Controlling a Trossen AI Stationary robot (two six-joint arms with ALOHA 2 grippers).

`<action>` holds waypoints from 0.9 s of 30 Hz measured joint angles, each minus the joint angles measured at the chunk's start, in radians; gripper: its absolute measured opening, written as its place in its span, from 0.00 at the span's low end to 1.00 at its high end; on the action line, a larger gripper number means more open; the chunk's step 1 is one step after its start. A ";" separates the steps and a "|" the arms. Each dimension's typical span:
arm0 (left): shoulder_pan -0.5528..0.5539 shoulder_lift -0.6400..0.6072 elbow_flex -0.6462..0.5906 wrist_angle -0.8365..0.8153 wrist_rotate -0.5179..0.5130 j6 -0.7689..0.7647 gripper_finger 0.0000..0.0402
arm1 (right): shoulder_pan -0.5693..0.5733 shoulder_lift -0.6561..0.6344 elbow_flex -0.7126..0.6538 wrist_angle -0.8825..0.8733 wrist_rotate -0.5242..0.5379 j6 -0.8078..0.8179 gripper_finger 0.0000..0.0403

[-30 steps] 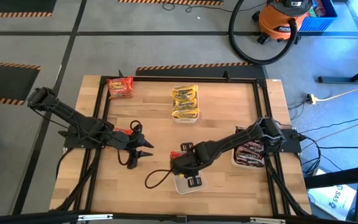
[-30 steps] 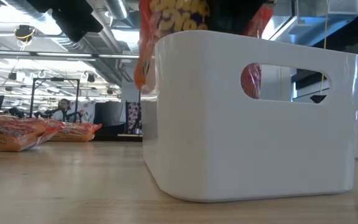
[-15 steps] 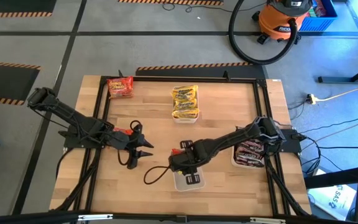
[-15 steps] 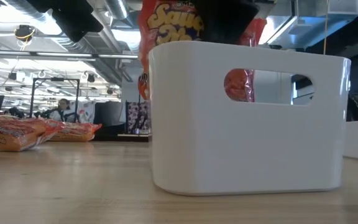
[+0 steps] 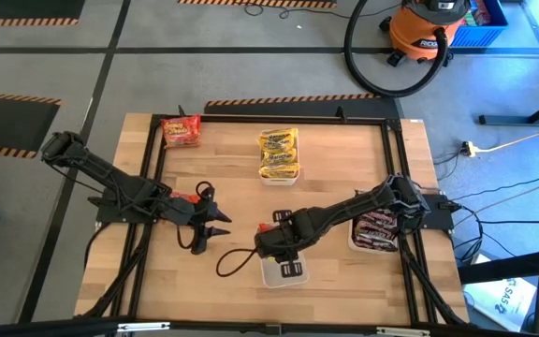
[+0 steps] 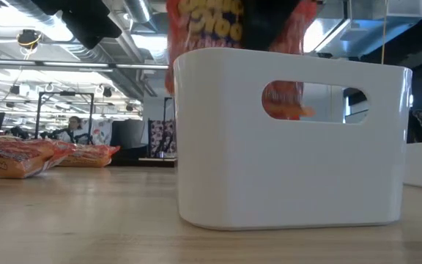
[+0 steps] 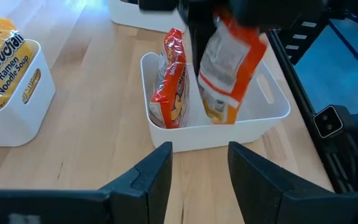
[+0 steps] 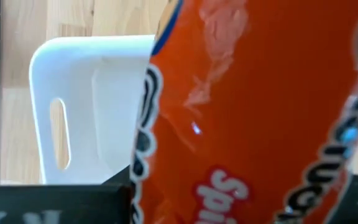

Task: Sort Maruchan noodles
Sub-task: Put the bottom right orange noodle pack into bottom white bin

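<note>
A white bin (image 5: 284, 271) stands near the table's front edge; in the left wrist view it (image 7: 272, 102) has one red noodle packet (image 7: 169, 81) on edge inside. My right gripper (image 5: 274, 241) is above it, shut on an orange-red noodle packet (image 7: 229, 68) that reaches down into the bin. That packet fills the right wrist view (image 8: 260, 106). My left gripper (image 7: 197, 177) hangs open to the bin's left, touching nothing. My right gripper holds the orange-red packet by its upper end (image 7: 225, 28), pinched between the two fingers, which point down from above. The packet hangs upright below them with its lower end (image 7: 219, 112) inside the white bin. Whether it touches the floor of the bin cannot be told.
A bin of yellow packets (image 5: 279, 154) stands at the far middle, and a bin of dark brown packets (image 5: 377, 232) by the right edge. Loose red packets (image 5: 181, 131) lie at the far left corner. A black cable (image 5: 237, 267) loops beside the front bin.
The white bin has slid a little toward the table's far edge and then stayed put. The held packet has shifted slightly inside it, staying upright in my right gripper.
</note>
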 joint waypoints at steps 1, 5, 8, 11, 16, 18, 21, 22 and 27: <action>0.000 0.000 0.000 0.000 0.000 0.001 0.37 | 0.000 0.001 -0.017 0.014 -0.004 0.000 0.33; 0.000 0.000 0.000 0.000 0.000 0.003 0.37 | -0.006 0.002 -0.075 0.065 -0.009 0.000 0.33; 0.000 0.000 0.000 0.000 0.000 0.003 0.37 | -0.010 0.002 -0.107 0.072 -0.006 0.006 0.33; 0.000 0.000 0.000 0.000 0.000 0.003 0.37 | -0.015 0.002 -0.138 0.093 -0.004 0.004 0.33; 0.000 0.000 0.000 0.000 0.000 0.003 0.37 | -0.026 0.002 -0.199 0.162 -0.011 0.003 0.33; 0.000 0.000 0.000 0.000 0.000 0.003 0.37 | -0.027 0.002 -0.219 0.178 -0.012 0.002 0.33; 0.000 0.000 0.000 0.000 0.000 0.002 0.37 | -0.028 0.002 -0.253 0.204 -0.001 -0.023 0.33; 0.000 0.000 0.000 0.000 0.000 0.002 0.37 | -0.027 0.002 -0.261 0.213 0.008 -0.027 0.33; 0.000 0.000 0.000 0.000 0.000 0.002 0.37 | -0.026 0.002 -0.266 0.233 0.044 -0.028 0.36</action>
